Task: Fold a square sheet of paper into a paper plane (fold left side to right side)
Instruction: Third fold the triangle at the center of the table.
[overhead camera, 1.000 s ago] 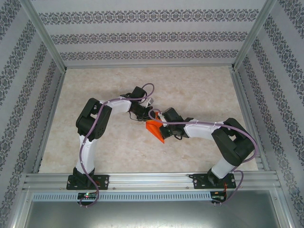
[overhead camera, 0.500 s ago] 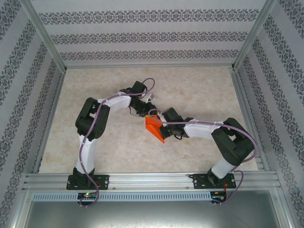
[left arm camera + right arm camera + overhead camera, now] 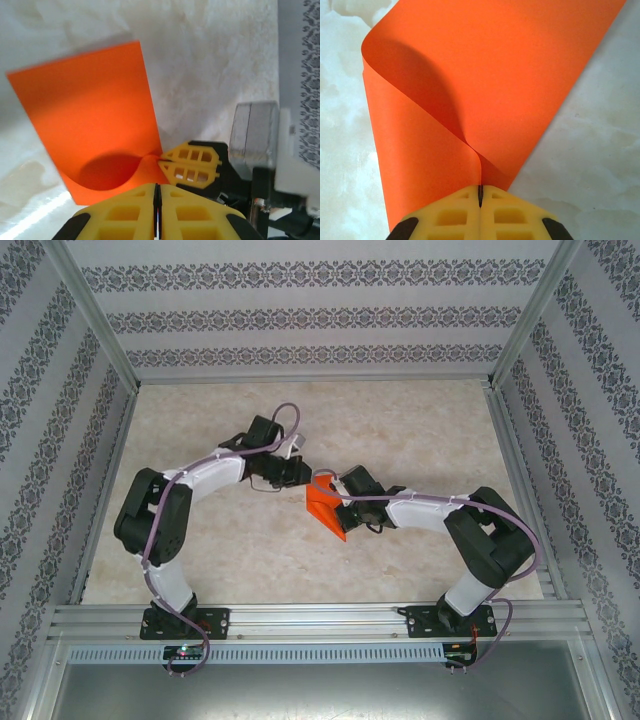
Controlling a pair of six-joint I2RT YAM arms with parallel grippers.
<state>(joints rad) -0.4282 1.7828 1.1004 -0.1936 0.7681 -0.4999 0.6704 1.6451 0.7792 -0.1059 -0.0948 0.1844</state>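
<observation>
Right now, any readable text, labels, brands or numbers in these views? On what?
No readable text in any view.
The paper: plain orange, unmarked.
The walls: repeating ornament bands, no letters or digits.
The arm bases: any marking there is too small to tell.
</observation>
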